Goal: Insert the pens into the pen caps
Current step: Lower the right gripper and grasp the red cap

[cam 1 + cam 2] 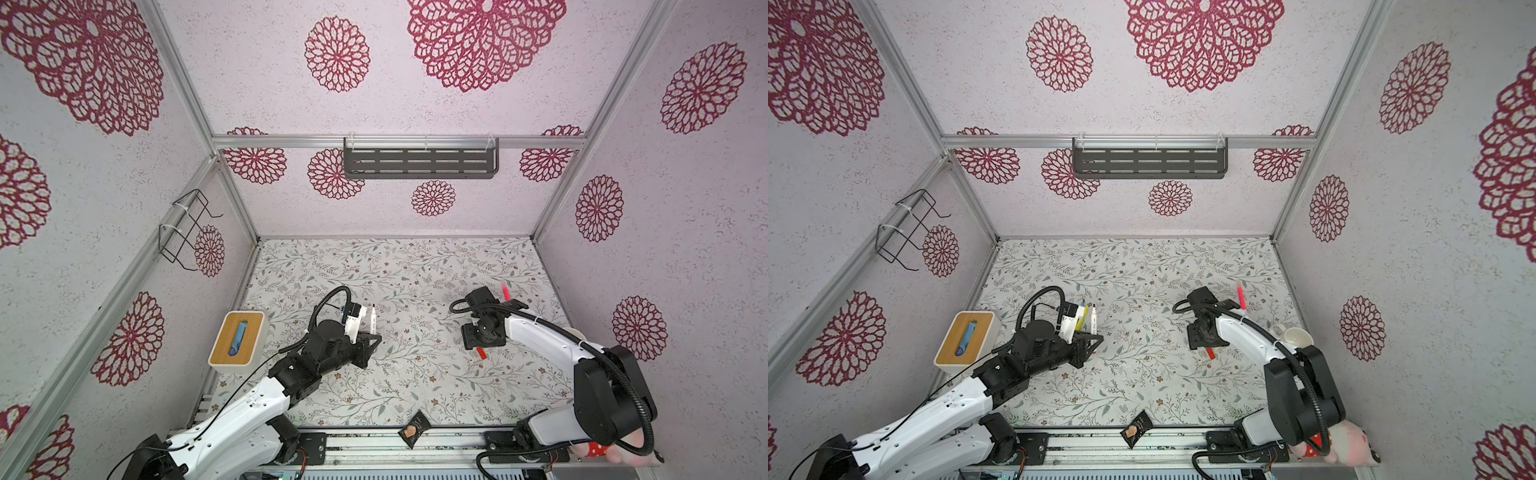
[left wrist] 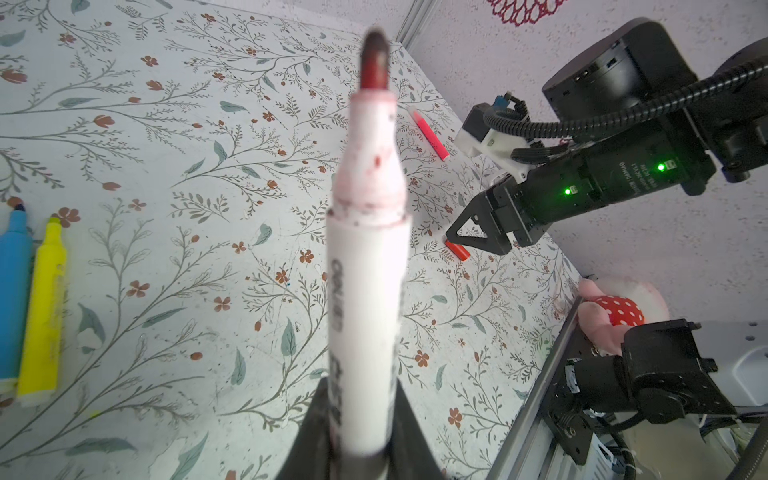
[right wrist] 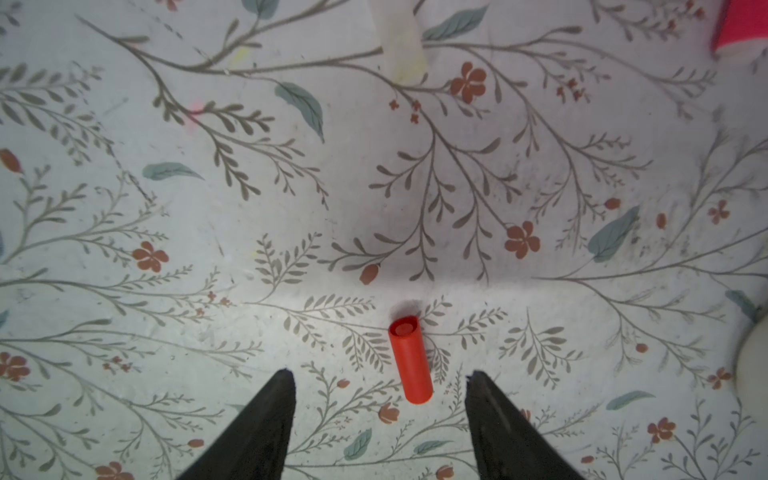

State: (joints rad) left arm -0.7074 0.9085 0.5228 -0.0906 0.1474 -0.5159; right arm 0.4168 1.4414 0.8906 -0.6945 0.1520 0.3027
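My left gripper (image 2: pixel 359 388) is shut on a pen (image 2: pixel 368 257) with a white barrel and a dark red tip, held above the table and pointing away from the wrist; it also shows in both top views (image 1: pixel 372 319) (image 1: pixel 1093 320). A red-orange pen cap (image 3: pixel 409 361) lies on the floral table, just ahead of my right gripper (image 3: pixel 380 374). That gripper is open, its fingers astride the cap's near end without touching it. The cap shows below that gripper from above (image 1: pixel 482 353). A pink pen (image 1: pixel 505 292) lies beyond the right arm. Blue (image 2: pixel 14 291) and yellow (image 2: pixel 43 316) pens lie side by side.
A wood-topped white box (image 1: pixel 237 338) stands at the table's left edge. A dark packet (image 1: pixel 414 428) lies on the front rail. A white cup (image 1: pixel 1296 336) and a pink plush toy (image 1: pixel 1350 444) sit at the right. A pale stubby piece (image 3: pixel 405 45) lies beyond the cap.
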